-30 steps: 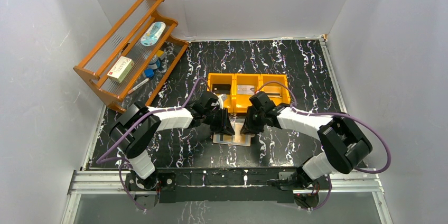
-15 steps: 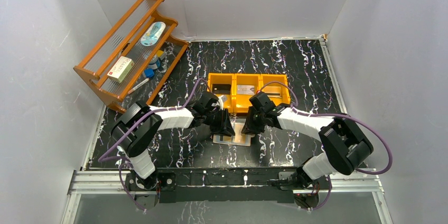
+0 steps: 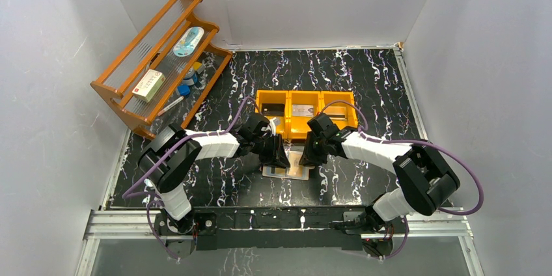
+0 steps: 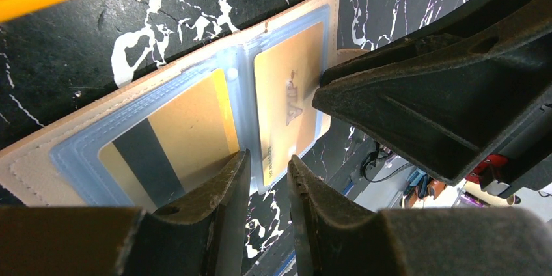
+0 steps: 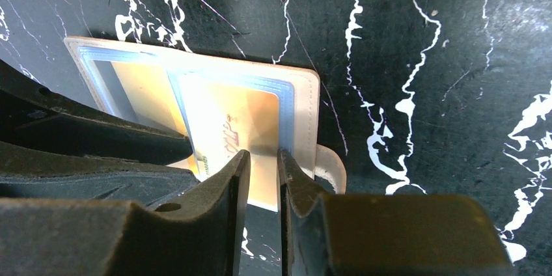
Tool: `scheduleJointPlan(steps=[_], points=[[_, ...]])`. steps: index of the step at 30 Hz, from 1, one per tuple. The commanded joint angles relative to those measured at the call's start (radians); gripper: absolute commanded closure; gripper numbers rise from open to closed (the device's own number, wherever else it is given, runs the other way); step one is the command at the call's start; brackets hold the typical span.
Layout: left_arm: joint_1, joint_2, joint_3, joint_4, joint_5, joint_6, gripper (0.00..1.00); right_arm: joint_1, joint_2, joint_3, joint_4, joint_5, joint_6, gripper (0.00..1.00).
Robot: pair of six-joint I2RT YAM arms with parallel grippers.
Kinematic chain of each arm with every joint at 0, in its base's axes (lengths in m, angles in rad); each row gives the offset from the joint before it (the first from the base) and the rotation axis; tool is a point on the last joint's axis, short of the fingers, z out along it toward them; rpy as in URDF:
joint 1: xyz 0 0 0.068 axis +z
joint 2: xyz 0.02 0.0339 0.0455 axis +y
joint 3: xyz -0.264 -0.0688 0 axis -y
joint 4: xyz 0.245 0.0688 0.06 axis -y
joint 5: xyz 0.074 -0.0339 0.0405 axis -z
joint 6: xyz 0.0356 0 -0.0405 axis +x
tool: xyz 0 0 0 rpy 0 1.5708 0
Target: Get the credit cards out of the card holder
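Observation:
The beige card holder [image 3: 289,171] lies open and flat on the black marble table, just in front of the orange tray. Its clear sleeves hold two gold cards: one with a black stripe [image 4: 163,142] and one with printed lettering [image 4: 289,94]. My left gripper [image 3: 279,157] points down at the holder's near edge by the middle fold [image 4: 267,157], its jaws a narrow gap apart with nothing between them. My right gripper [image 3: 308,157] points down on the lettered card [image 5: 228,120] near the closing tab [image 5: 331,170]. Its jaws [image 5: 262,153] stand a narrow gap apart.
An orange three-compartment tray [image 3: 306,94] with cards in it stands just behind the holder. A wooden rack [image 3: 163,61] with small items leans at the back left. White walls enclose the table. The two grippers nearly touch each other over the holder.

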Motion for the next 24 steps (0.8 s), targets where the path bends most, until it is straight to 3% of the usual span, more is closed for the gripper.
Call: scheduleJointPlan(steps=[1,8,17,24], points=[[0.007,0.009,0.008,-0.023,0.009,0.007,0.73,0.003,0.016,0.004,-0.037,0.02,-0.014,0.7],[0.007,0.021,0.009,0.009,0.032,-0.005,0.76,0.003,0.047,-0.004,-0.023,0.019,-0.005,0.75],[0.007,0.016,-0.016,0.067,0.029,-0.042,0.98,0.003,0.055,-0.011,-0.032,0.028,-0.005,0.78],[0.007,-0.014,-0.017,0.03,0.01,-0.024,1.0,0.003,0.055,-0.013,-0.045,0.049,0.001,0.81]])
